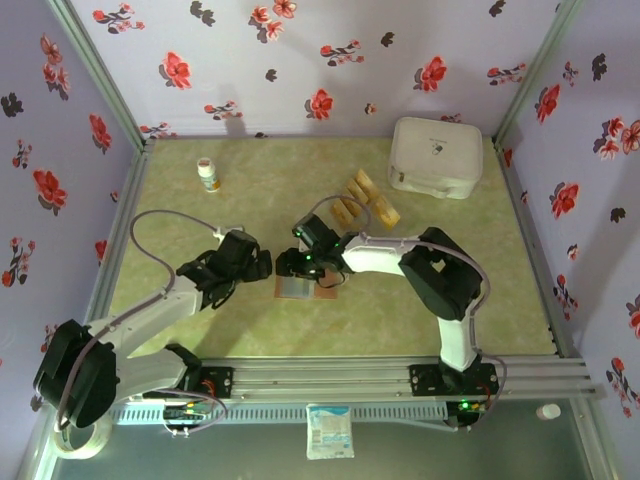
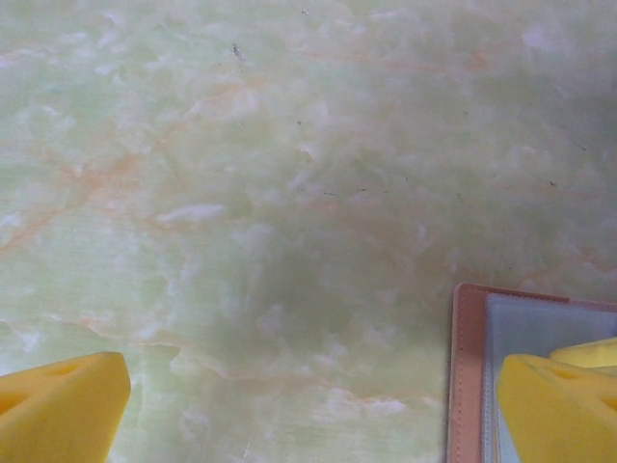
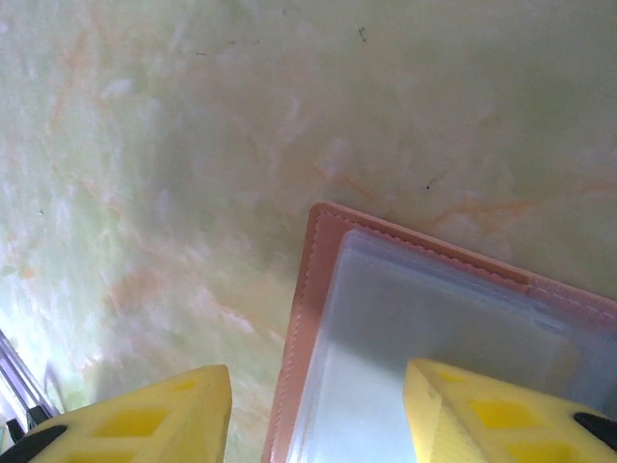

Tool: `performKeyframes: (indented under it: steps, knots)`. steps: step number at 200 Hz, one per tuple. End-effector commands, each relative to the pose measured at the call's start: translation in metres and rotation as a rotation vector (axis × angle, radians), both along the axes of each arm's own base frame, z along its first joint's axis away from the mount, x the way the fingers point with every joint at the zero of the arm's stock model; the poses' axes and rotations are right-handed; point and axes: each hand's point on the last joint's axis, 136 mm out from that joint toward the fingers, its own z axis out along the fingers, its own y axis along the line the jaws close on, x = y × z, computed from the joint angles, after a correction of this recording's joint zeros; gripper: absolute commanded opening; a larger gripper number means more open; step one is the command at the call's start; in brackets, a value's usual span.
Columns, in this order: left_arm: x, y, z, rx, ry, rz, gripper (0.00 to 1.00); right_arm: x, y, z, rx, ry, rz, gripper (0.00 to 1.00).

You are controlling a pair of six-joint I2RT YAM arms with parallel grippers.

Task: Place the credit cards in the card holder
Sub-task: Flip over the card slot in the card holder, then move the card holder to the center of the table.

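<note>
Top external: credit cards [image 1: 365,205] lie well beyond both jaws, none looks loaded yet. Card holder [image 1: 300,288] sits under right gripper [image 3: 316,386], jaws partly apart and empty; left gripper [image 2: 308,405] is spread wide.

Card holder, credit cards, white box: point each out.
card holder [image 3: 434,318], right wrist view, on its clear inner sleeve.
credit cards [image 1: 385,212], top view, on the rightmost card.
white box [image 1: 435,158], top view, on its lid.

card holder [image 3: 443,318] cropped at edge, credit cards [image 1: 360,188] seemingly blurred
</note>
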Motion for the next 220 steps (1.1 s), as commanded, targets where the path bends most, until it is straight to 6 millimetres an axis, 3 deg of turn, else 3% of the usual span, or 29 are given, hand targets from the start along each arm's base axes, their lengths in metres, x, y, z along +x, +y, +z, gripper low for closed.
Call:
performKeyframes:
  steps: [1, 27, 57, 89, 114, 136, 162, 190, 220]
  knots:
    - [-0.005, 0.012, -0.009, 0.044, 0.027, 0.030, 0.99, -0.001, 0.013, 0.009, 0.045, 0.012, 0.014, 0.50]
    - [-0.004, 0.004, -0.011, 0.034, 0.039, -0.011, 0.99, 0.001, 0.006, 0.029, 0.056, -0.031, 0.005, 0.50]
    - [-0.001, -0.011, -0.015, 0.004, 0.053, -0.075, 0.99, 0.005, -0.024, 0.056, 0.027, -0.110, -0.039, 0.51]
    - [0.003, -0.028, -0.018, 0.007, 0.064, -0.131, 0.99, 0.004, -0.080, 0.064, -0.111, -0.190, -0.102, 0.51]
    - [0.006, -0.037, -0.021, 0.020, 0.075, -0.153, 0.99, 0.001, -0.137, 0.054, -0.291, -0.243, -0.172, 0.52]
    - [0.008, -0.043, -0.023, 0.027, 0.082, -0.165, 0.99, -0.003, -0.169, 0.045, -0.382, -0.254, -0.210, 0.53]
    - [0.009, -0.049, -0.025, 0.035, 0.091, -0.177, 0.99, -0.007, -0.175, 0.030, -0.392, -0.221, -0.206, 0.53]
    - [0.012, -0.054, -0.026, 0.042, 0.095, -0.188, 0.99, -0.008, -0.165, 0.010, -0.378, -0.180, -0.186, 0.51]
    - [0.013, -0.057, -0.027, 0.055, 0.105, -0.201, 0.99, -0.001, -0.158, 0.000, -0.381, -0.175, -0.184, 0.39]
